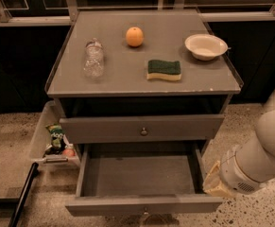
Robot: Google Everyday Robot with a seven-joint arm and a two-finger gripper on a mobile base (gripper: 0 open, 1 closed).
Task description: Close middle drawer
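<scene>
Middle drawer (pixel 127 205): just left of the jaws, pulled far out.
Gripper (pixel 216 182): beside the drawer's right wall; whether the jaws are open or closed cannot be told.
Upper drawer (pixel 175 128): beyond, left, nearly shut.
Progress: closing not begun; the whole inward push remains.

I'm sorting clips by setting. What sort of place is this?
Probably a kitchen-style test area in an office or lab: a grey drawer cabinet carrying a sponge, bowl and orange, on speckled flooring. The end effector sits low by the cabinet's right side.
</scene>
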